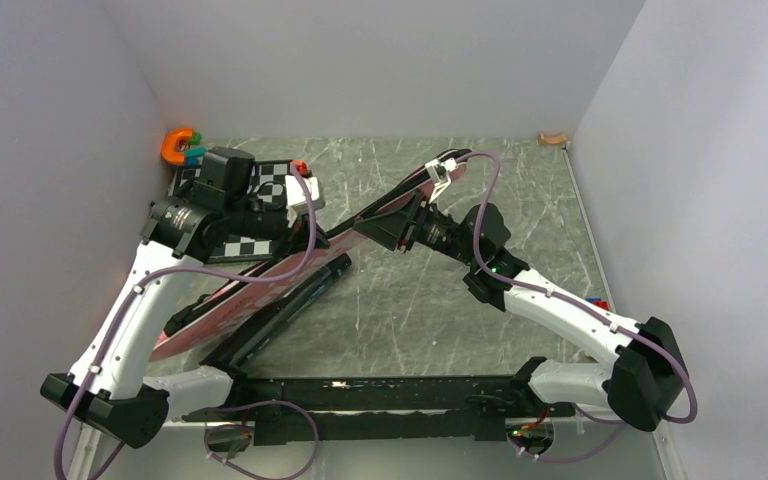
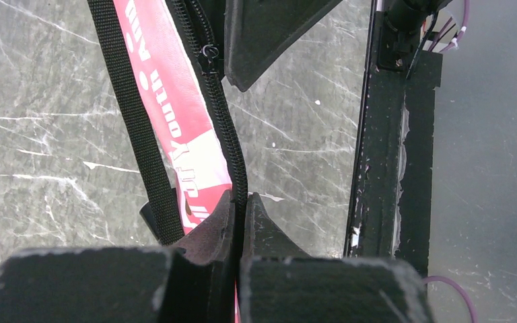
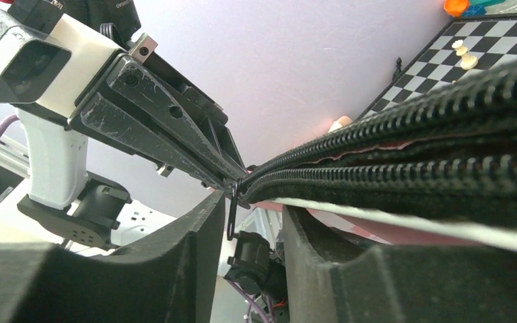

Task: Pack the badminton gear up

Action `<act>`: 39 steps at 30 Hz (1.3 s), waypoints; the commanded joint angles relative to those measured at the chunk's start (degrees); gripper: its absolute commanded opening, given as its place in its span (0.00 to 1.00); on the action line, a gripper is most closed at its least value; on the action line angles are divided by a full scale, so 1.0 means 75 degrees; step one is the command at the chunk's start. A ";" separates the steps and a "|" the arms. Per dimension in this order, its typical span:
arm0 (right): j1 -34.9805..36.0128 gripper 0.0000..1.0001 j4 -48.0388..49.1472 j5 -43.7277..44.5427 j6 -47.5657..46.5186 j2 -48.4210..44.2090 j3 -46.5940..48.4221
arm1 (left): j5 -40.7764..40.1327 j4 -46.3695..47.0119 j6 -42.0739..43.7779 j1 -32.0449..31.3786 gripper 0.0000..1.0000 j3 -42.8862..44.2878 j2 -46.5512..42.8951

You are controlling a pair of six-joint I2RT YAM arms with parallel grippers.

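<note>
The pink bag [image 1: 222,305] is held up slantwise above the tabletop [image 1: 440,310], its wide end toward the near left and its narrow end up toward the far right. Both arms meet at its middle.

The left pincer [image 2: 240,202] is closed tight on the bag's black zip edge, the two fingers pressed together with the zip running out from between them. White lettering shows on the pink cloth just beside that grip, and a black strap [image 2: 131,121] runs along the bag's other side.

The right pincer [image 3: 252,208] faces it from the other side, close by. Its jaws stand partly open, with the small zip pull [image 3: 231,212] hanging in the gap, nearer one finger than the other. From here I can't make out whether either finger actually touches the pull. The thick zip rows run off past its fingers, and they look parted there.

A long black thing [image 1: 290,305] shows right alongside the bag on the near side; it is probably the tube, though the top view is too dark to be sure.

The chessboard [image 1: 250,245] sits in the far left corner, under the left arm, with a few pale pieces [image 3: 464,54] on it. An orange toy [image 1: 175,147] rests against the wall behind it.
</note>
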 commanded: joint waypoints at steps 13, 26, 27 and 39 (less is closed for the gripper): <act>-0.0009 0.00 -0.1061 0.0618 -0.0499 -0.0719 0.0581 | 0.0496 -0.0216 0.0583 -0.0212 0.00 0.0017 -0.0406; -0.0254 0.00 -0.2542 0.1110 -0.0803 -0.1785 0.0249 | 0.0049 -0.0274 0.0751 -0.0321 0.00 0.0113 -0.0420; -0.0259 0.00 -0.2542 0.1108 -0.0792 -0.1795 0.0176 | 0.0031 -0.0280 0.0741 -0.0319 0.00 0.0124 -0.0424; -0.2055 0.00 -0.4975 0.1083 -0.1473 -0.3134 0.0447 | -0.0097 -0.0438 0.0952 -0.0331 0.00 0.0247 -0.0458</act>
